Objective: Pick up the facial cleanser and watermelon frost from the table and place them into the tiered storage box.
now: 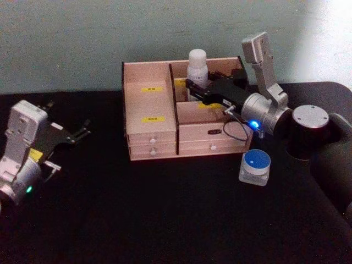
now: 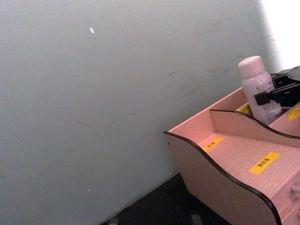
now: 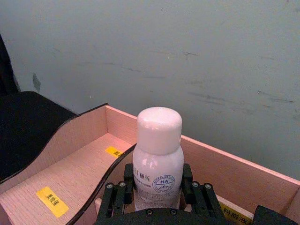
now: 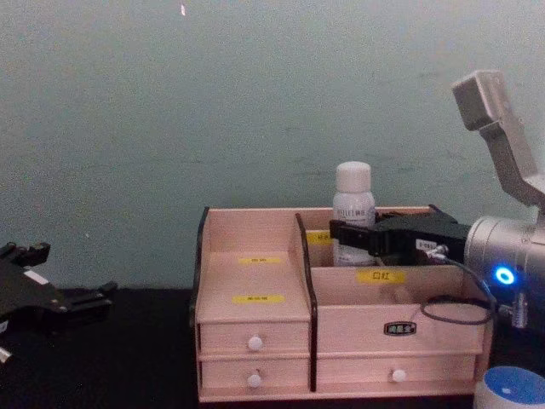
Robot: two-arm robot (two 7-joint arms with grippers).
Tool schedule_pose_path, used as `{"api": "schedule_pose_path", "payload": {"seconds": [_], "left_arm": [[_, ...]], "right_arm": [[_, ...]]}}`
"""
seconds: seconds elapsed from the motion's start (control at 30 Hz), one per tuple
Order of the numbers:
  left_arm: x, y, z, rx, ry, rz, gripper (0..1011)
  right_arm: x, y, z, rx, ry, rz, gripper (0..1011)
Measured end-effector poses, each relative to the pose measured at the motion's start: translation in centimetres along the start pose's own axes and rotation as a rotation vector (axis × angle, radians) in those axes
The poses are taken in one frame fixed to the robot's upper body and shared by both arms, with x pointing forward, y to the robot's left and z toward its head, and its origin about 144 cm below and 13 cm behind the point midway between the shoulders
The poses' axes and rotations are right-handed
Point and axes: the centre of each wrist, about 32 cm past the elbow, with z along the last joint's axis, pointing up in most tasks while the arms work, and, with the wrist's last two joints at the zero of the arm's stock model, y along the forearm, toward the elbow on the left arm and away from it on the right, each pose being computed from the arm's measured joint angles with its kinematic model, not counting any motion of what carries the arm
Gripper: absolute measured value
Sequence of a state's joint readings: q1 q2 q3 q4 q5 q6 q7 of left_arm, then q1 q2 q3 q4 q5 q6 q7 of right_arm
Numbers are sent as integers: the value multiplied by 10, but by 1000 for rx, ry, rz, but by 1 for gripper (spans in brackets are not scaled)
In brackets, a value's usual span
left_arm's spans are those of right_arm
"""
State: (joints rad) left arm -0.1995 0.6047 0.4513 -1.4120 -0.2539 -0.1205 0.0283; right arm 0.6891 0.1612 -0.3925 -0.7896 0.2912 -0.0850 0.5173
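Between the fingers (image 3: 187,174) of the right gripper (image 1: 193,91), what sits?

The facial cleanser bottle (image 3: 158,154). It is smooth white plastic, round-shouldered, with a domed cap and a printed label. The black pads press its two sides just under the shoulder, so the gripper is clamped on it, and it stands upright.

And right under the fingertips?

A rear compartment in the right half of the tiered storage box (image 1: 151,104). The bottle's base is hidden, so I cannot tell whether it rests on the floor there.

What is the box like around the gripper?

Pale pinkish wood with a fine grain and flat stepped shelves. It has curved side walls (image 2: 211,187) edged in dark brown and yellow labels (image 1: 152,88). Small drawers with white knobs (image 1: 153,139) run along the front, below the gripper.

Behind the wrist?

The watermelon frost jar (image 1: 256,166), small, clear and square-shouldered, with a round blue lid. It stands on the matte black table (image 1: 137,214), just clear of the box's front corner.

Farther off?

The left gripper (image 1: 82,129) hangs over the table, well away on the other side of the box. Beyond the fingertips is a scuffed pale-green wall (image 3: 197,56).
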Motion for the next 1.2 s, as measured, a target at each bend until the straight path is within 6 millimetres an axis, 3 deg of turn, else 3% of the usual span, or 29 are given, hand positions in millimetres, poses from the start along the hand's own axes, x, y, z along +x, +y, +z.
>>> {"api": "schedule_pose_path", "payload": {"seconds": [0.47,0.93,1.2], "left_arm": [[0,0,0,0,0,0,1001],[0,0,0,0,0,0,1001],[0,0,0,0,0,0,1001]], "right_arm": [[0,0,0,-1,0,-1,605],[0,0,0,0,0,-1,999],[0,0,0,0,1,-1,1000]]}}
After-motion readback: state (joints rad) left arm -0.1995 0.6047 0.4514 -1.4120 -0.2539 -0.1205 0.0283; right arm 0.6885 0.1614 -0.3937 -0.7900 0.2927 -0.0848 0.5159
